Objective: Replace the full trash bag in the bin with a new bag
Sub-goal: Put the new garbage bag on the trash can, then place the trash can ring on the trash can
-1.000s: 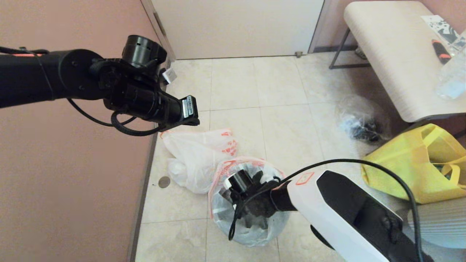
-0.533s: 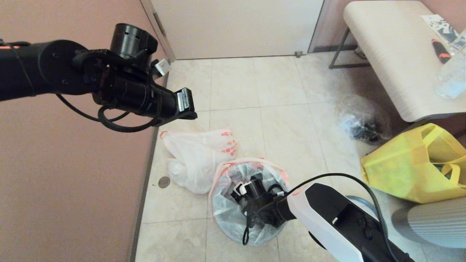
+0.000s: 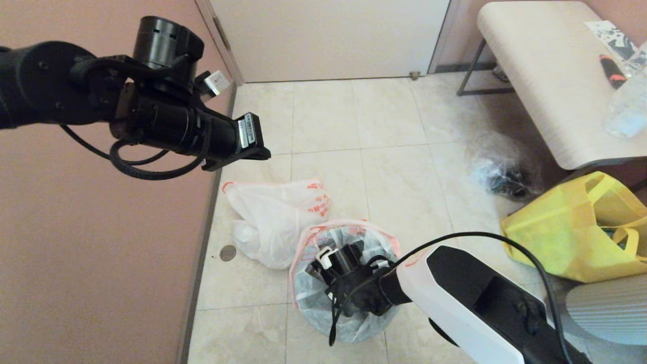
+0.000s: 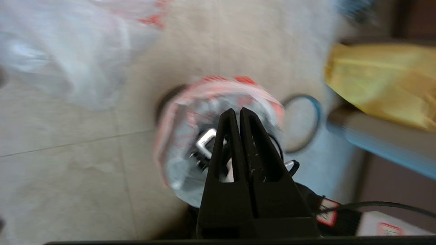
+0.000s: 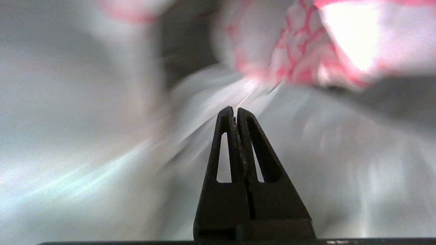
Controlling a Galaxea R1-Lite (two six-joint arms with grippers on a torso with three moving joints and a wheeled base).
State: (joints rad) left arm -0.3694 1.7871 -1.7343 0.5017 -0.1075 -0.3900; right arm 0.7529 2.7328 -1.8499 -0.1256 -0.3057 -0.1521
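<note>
Left hand [image 3: 252, 146] pinched closed, empty, hovering high. Full trash bag [image 3: 273, 222] on floor beside bin [image 4: 163, 102]. Right hand [image 5: 235, 112] closed, gripping nothing, deep inside new bag [image 3: 349, 237] lining bin. Risk: poking fingers could tear thin film or drag the liner off the rim.

- the new bag [image 3: 308, 290] lining the bin is showing as thin, glossy, crinkled plastic.
- the full trash bag [image 3: 273, 217] is looking translucent and shiny.
- the floor tiles [image 3: 384, 121] are looking smooth, faintly glossy.
- the yellow tote [image 3: 571, 227] is appearing as matt fabric.
</note>
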